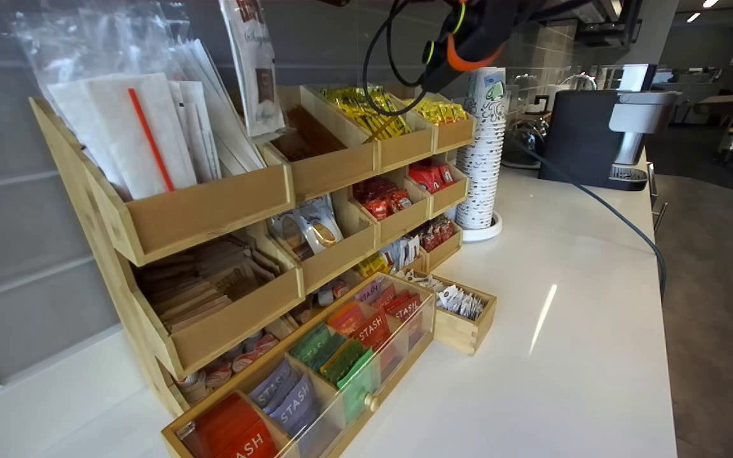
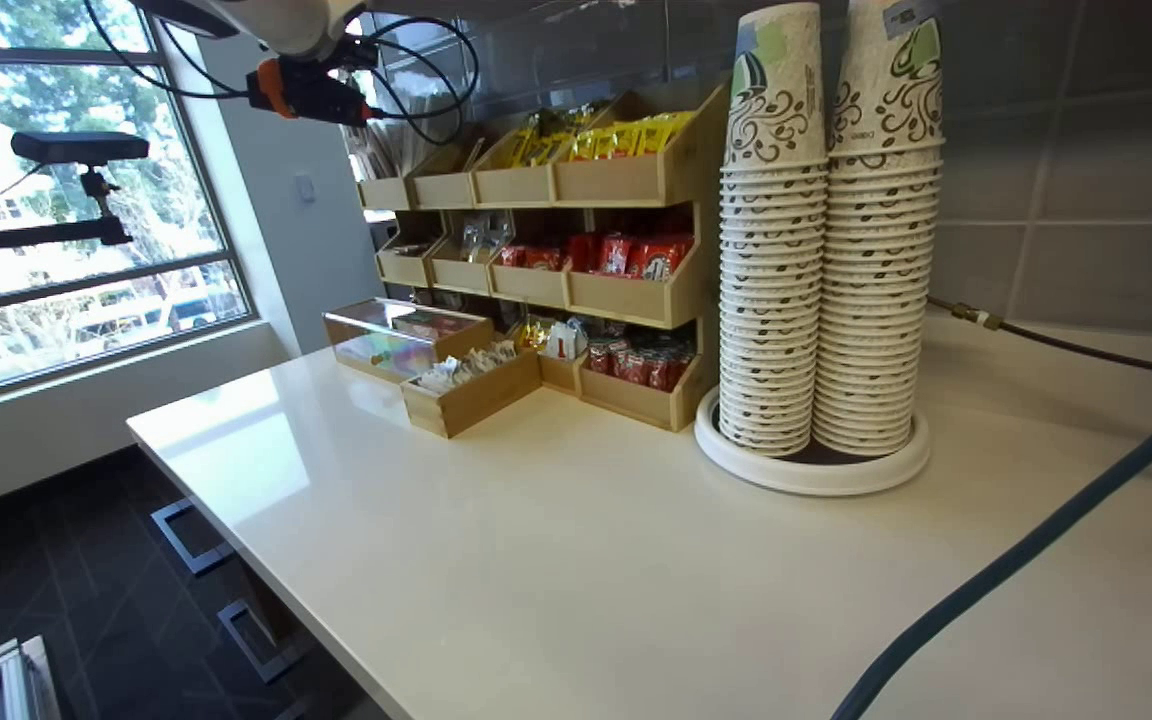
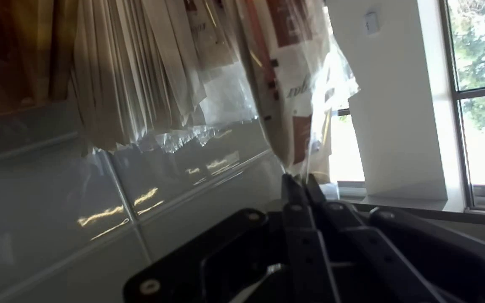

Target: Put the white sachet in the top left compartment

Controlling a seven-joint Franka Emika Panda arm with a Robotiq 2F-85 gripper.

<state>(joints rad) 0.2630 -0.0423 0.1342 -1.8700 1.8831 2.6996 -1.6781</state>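
Note:
The white sachet [image 1: 254,70], with dark red-brown printed patches, hangs above the rack's top tier in an exterior view. Its lower end is close to the divider between the widest bin and the bin beside it. In the wrist view my gripper [image 3: 298,179] is shut on one end of the sachet [image 3: 295,80]. The top left compartment [image 1: 210,210] holds clear bags of white sheets, and it also shows in an exterior view [image 2: 383,194]. My fingers are out of frame or hidden in both exterior views.
Beside it are bins of brown sticks [image 1: 331,172] and yellow packets [image 1: 373,105]. A STASH tea box [image 1: 335,397] and a small wooden box [image 1: 468,327] stand in front. Cup stacks [image 2: 771,300] stand at the rack's end. A hose [image 2: 1036,545] crosses the counter.

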